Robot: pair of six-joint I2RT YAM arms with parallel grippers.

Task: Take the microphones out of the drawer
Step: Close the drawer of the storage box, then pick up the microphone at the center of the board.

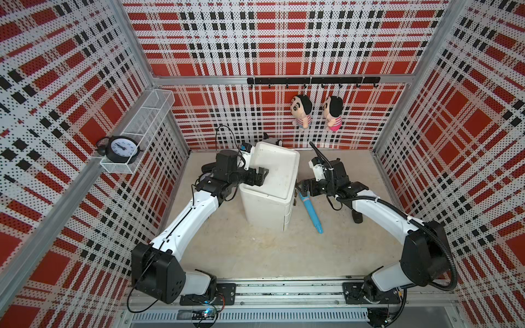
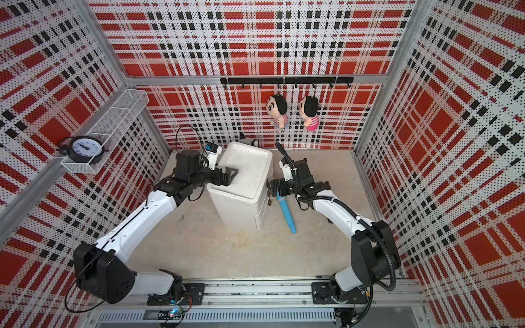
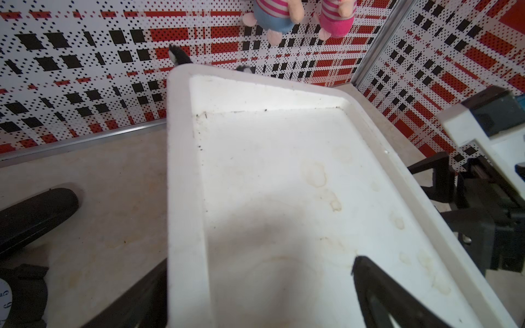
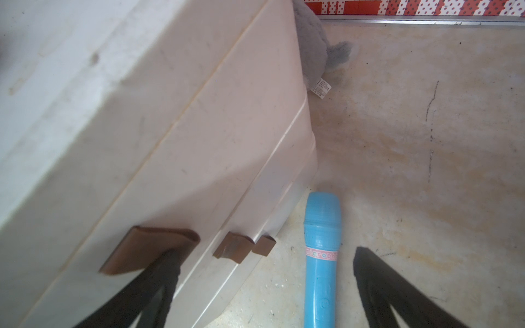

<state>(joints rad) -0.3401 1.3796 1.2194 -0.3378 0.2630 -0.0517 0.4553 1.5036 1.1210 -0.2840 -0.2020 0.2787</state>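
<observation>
A blue toy microphone (image 1: 311, 211) (image 2: 286, 211) lies on the floor beside the handle side of the white drawer cabinet (image 1: 272, 176) (image 2: 247, 170). In the right wrist view the microphone (image 4: 322, 255) lies between the spread fingers, and all three drawers (image 4: 170, 142) with brown handles (image 4: 150, 250) look pushed in. My right gripper (image 1: 301, 188) (image 4: 266, 252) hangs open just above the microphone's head end, one finger by the top handle. My left gripper (image 1: 260, 177) (image 3: 260, 262) stands open astride the rim of the cabinet (image 3: 184, 198), one finger outside and one over the top tray.
A grey plush toy (image 4: 318, 51) lies behind the cabinet by the back wall. Two dolls (image 1: 301, 110) (image 1: 333, 112) hang from a hook rail. A clock (image 1: 122, 147) sits in a wire shelf on the left wall. Black cylinders lie on the floor (image 1: 357, 217) (image 3: 37, 213).
</observation>
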